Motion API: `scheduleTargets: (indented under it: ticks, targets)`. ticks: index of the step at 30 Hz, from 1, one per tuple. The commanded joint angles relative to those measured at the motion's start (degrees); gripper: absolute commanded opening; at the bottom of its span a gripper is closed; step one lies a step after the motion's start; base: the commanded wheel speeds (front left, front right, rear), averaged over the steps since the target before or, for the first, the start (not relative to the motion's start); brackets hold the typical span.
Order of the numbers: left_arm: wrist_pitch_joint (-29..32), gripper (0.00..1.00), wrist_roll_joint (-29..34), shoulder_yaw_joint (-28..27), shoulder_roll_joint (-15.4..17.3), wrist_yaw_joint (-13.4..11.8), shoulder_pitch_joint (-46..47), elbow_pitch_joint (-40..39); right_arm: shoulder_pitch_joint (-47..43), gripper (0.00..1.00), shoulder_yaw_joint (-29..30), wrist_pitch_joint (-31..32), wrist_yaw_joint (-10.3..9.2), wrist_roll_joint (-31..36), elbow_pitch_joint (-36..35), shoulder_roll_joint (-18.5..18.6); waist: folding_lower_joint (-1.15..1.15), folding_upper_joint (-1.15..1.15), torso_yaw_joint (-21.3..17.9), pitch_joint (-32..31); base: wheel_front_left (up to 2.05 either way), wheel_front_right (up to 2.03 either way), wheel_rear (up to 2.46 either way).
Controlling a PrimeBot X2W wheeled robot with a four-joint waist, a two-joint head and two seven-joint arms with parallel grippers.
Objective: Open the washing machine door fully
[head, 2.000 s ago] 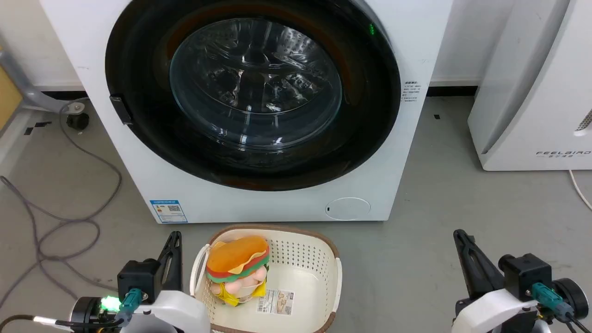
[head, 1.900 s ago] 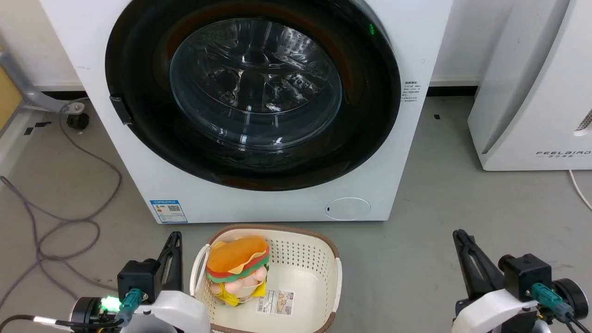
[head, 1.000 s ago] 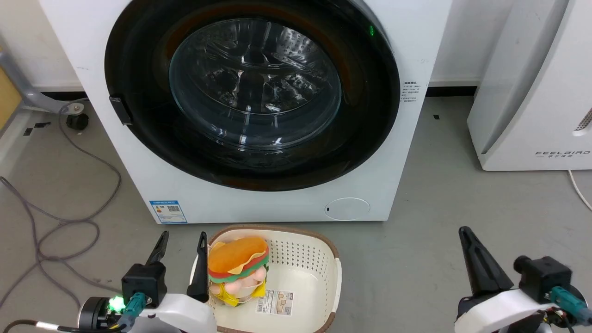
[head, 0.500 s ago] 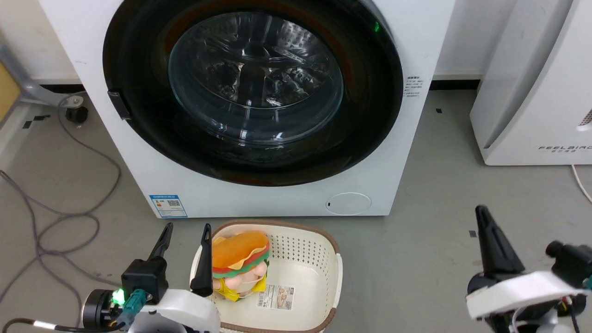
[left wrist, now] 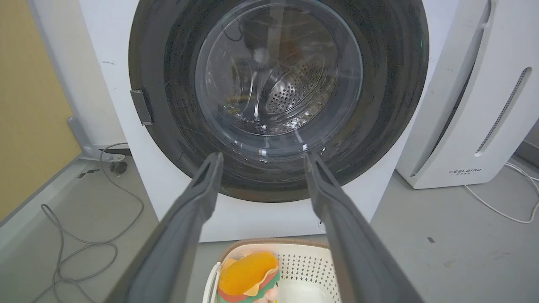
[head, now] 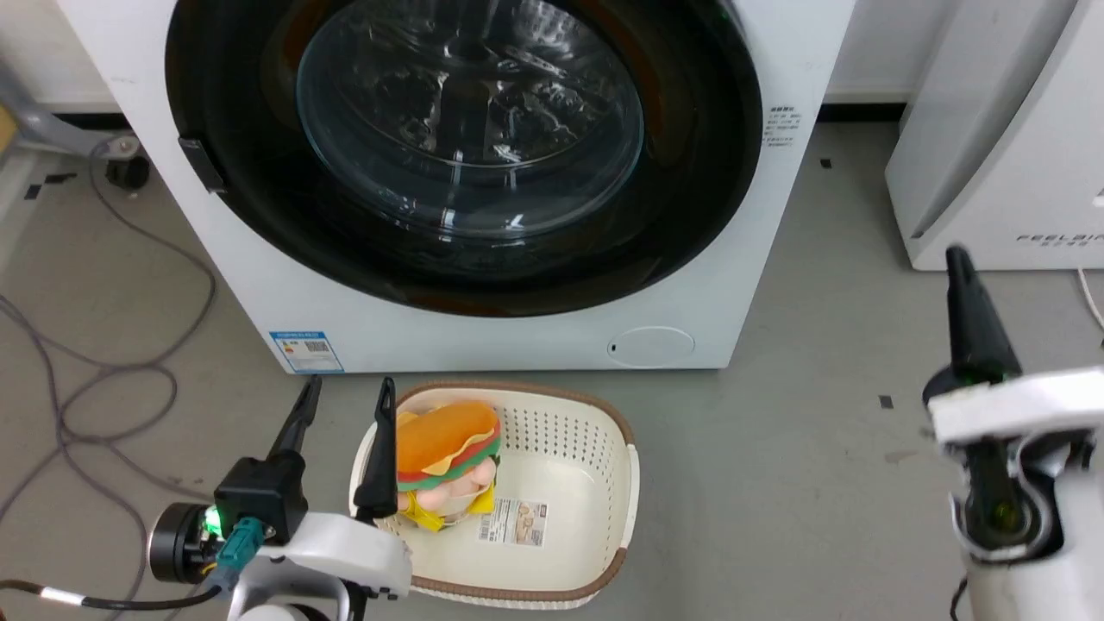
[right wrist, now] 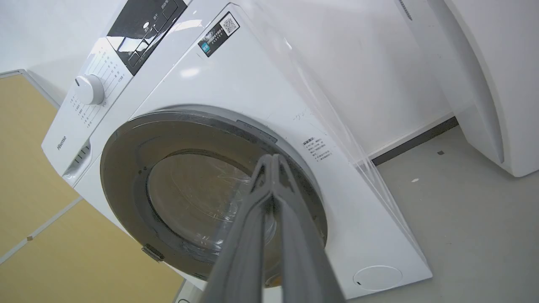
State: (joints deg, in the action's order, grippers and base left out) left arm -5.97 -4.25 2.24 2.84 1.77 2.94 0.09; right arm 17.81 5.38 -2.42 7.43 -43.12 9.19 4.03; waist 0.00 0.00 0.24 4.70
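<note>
The white washing machine stands straight ahead, and its glossy black washing machine door with the clear glass bowl lies closed flush against the front. A small dark tab sits at the door's left rim. Low at the left, my left gripper is open and holds nothing, fingers pointing at the washer; its own view shows the left gripper spread before the door. My right gripper is shut and empty, off the washer's right front corner. From the wrist, the right gripper points at the door.
A cream basket holding a burger plush toy sits on the floor just before the washer, beside my left fingers. A white FEELBIRD appliance stands at the right. Grey cables loop over the floor at the left.
My left gripper has opened. My right arm has risen and swung forward up the view, still shut. The head camera has moved closer and tilted down; the door stays closed.
</note>
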Motion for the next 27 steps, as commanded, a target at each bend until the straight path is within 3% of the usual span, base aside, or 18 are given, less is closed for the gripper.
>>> scheduleTargets:
  ticks: [1, 7, 16, 27]
  targets:
    - [-0.56, 1.0, -0.47, -0.03, 0.02, 0.27, 1.15, -0.4, 2.28, 0.0, 0.29, 0.04, 0.03, -2.13, 0.88, 0.59, 0.0, 0.0, -0.04, 0.53, 0.0, 0.0, 0.0]
    - [-1.4, 1.0, -0.77, 0.2, 0.02, 0.99, 3.11, -1.34, 12.56, 0.0, 0.86, 0.47, 0.03, -11.7, 8.05, 2.42, 0.0, 0.0, 0.28, 3.05, 0.0, 0.0, 0.0]
    - [-2.36, 1.0, -1.28, 0.72, 0.03, 1.77, 5.38, -2.76, 24.92, 0.0, -0.11, 0.28, 0.04, -20.62, 16.71, 5.48, 0.0, 0.0, 1.38, 6.06, 0.0, 0.0, 0.0]
    - [-3.68, 1.0, -2.5, 1.5, 0.03, 2.68, 8.32, -4.21, 42.46, 0.0, -6.96, 4.51, 0.04, -28.44, 30.58, 8.83, 0.0, 0.0, 3.17, 10.21, 0.0, 0.0, 0.0]
